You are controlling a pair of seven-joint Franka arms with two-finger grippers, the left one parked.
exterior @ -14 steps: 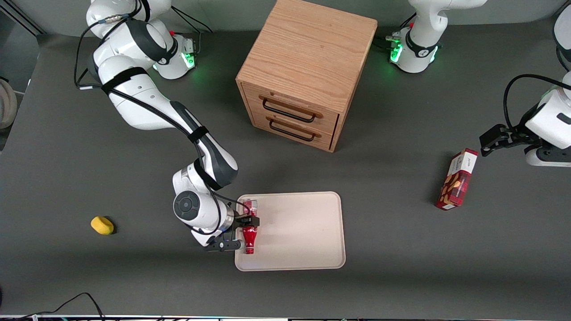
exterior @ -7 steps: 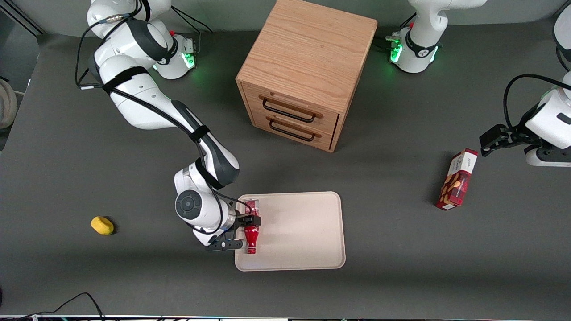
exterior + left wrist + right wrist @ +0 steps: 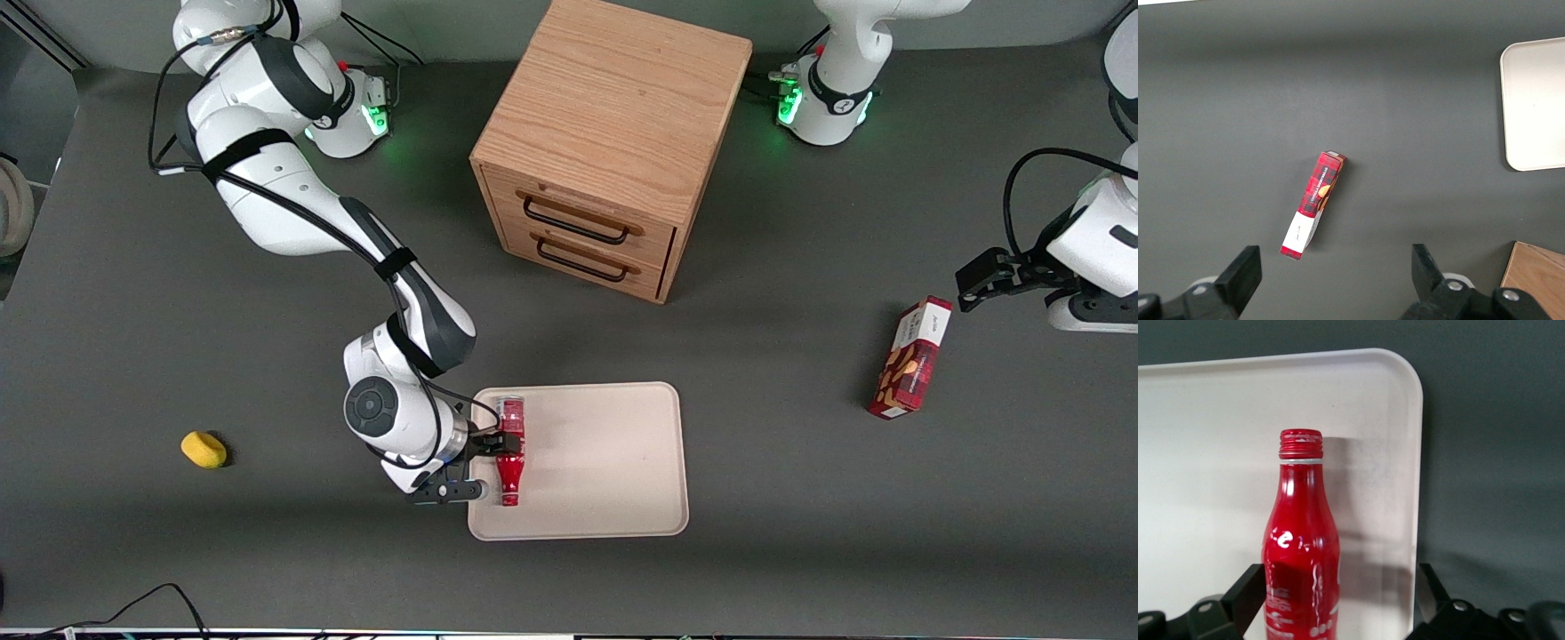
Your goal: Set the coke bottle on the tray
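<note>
From the front, the coke bottle and the gripper sat slightly deeper over the tray than half a second before; the slim, glossy red bottle lay on the smooth beige tray near its rounded rim, at seven o'clock from the wood-grain drawer cabinet, with the arm bent low at nine o'clock above the tray edge. In the right wrist view, the gripper was spread wide, its black fingers flanking the ridged-capped coke bottle unclamped on the tray.
</note>
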